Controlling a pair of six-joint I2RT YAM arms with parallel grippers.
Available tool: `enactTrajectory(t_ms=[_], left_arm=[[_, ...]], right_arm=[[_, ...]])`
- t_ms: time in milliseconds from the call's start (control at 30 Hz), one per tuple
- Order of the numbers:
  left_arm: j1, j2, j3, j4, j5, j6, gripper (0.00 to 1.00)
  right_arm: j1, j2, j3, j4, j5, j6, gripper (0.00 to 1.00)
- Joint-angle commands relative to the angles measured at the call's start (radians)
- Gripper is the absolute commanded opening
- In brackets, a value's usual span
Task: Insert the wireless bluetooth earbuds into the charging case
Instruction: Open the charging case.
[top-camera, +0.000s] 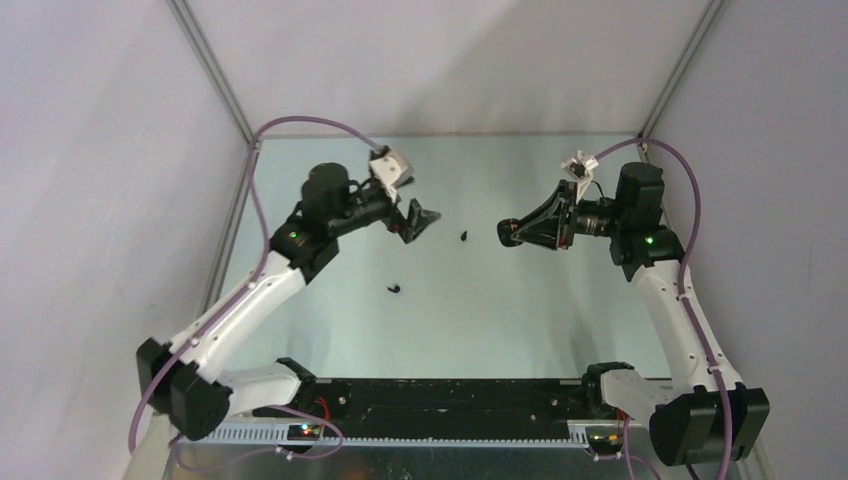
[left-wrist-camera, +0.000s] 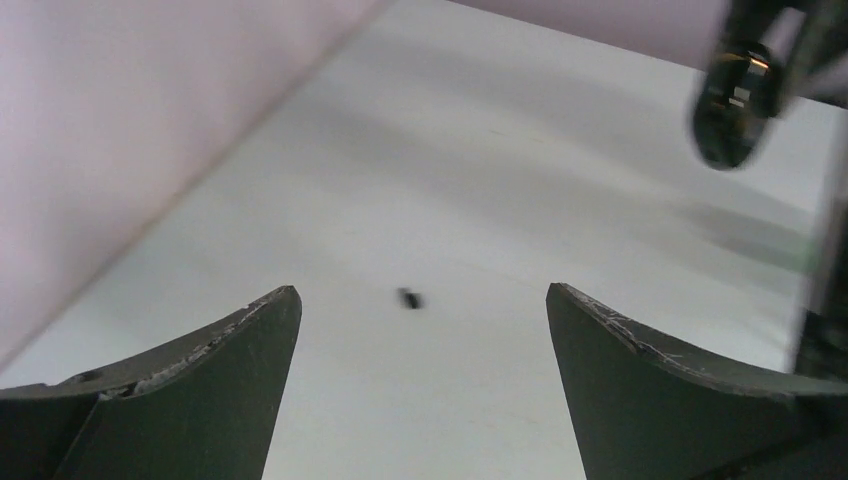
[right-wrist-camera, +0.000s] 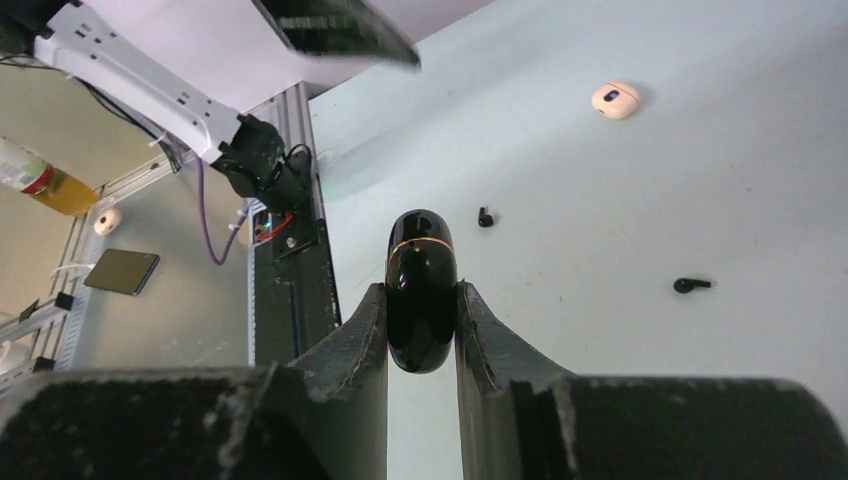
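In the overhead view we see the left arm (top-camera: 262, 296) reaching in from the lower left and the right arm (top-camera: 672, 300) from the lower right. Their jaws face each other across the middle of the pale desk (top-camera: 500, 320). The left jaws stand wide apart and hold nothing. The right jaws are drawn narrow around a glossy black charging case (right-wrist-camera: 420, 260) with a thin gold line round it, gripping it by its sides and holding it above the desk. The same case shows in the upper right corner of the left wrist view. A black earbud (top-camera: 464, 236) lies on the desk at the centre of the overhead view, between the two sets of jaws. In the left wrist view a blurred bud shows beyond the gap between the tips. A second earbud (top-camera: 395, 289), also black, lies lower and to the left, well apart from the first. In the upper right of the right wrist view a small cream rounded thing (right-wrist-camera: 615, 100) rests on the desk; we cannot tell what it is
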Motion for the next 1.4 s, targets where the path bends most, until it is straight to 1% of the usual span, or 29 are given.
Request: enactTrajectory(t_ms=[0,67,100,133,167,233,333,467,633,700,767,867,1067,1233,1367], left_arm=[[0.030,-0.068,0.012,-0.021,-0.318,0.062,0.99],[0.032,-0.065,0.004,-0.049,-0.236,0.078,0.99],[0.032,-0.053,0.000,-0.077,-0.132,0.087,0.99],[0.031,-0.044,0.000,-0.108,-0.063,0.100,0.99],[0.023,-0.029,-0.003,-0.119,0.056,0.103,0.99],[-0.007,-0.009,-0.014,-0.141,0.160,0.126,0.99],[-0.054,0.009,-0.033,-0.161,0.225,0.182,0.99],[-0.113,0.052,-0.034,-0.222,0.321,0.244,0.99],[-0.170,0.100,-0.035,-0.237,0.429,0.268,0.99],[-0.183,0.127,-0.014,-0.279,0.523,0.274,0.99],[-0.193,0.151,0.010,-0.304,0.572,0.269,0.98],[-0.208,0.173,0.036,-0.313,0.590,0.245,0.98],[-0.210,0.186,0.041,-0.279,0.585,0.179,0.97],[-0.210,0.195,0.053,-0.262,0.591,0.140,0.93],[-0.210,0.218,0.068,-0.226,0.595,0.068,0.89]], right_arm=[[-0.013,-0.030,0.045,-0.030,0.036,-0.049,0.02],[-0.013,-0.024,0.064,-0.070,0.047,-0.066,0.02],[-0.013,-0.022,0.087,-0.083,0.051,-0.085,0.02],[-0.012,-0.015,0.113,-0.117,0.052,-0.096,0.02],[-0.010,-0.011,0.124,-0.138,0.052,-0.120,0.02],[-0.003,0.000,0.155,-0.194,0.053,-0.155,0.02],[0.023,0.002,0.167,-0.277,0.060,-0.214,0.02],[0.092,0.005,0.157,-0.388,0.080,-0.341,0.03],[0.123,0.007,0.138,-0.431,0.057,-0.398,0.03],[0.129,0.004,0.122,-0.435,0.040,-0.408,0.03],[0.139,0.000,0.102,-0.423,0.028,-0.410,0.04],[0.160,0.003,0.085,-0.405,0.023,-0.404,0.05],[0.209,0.052,0.077,-0.403,0.035,-0.409,0.06],[0.240,0.078,0.075,-0.397,0.053,-0.411,0.05],[0.266,0.087,0.068,-0.379,0.072,-0.407,0.04]])
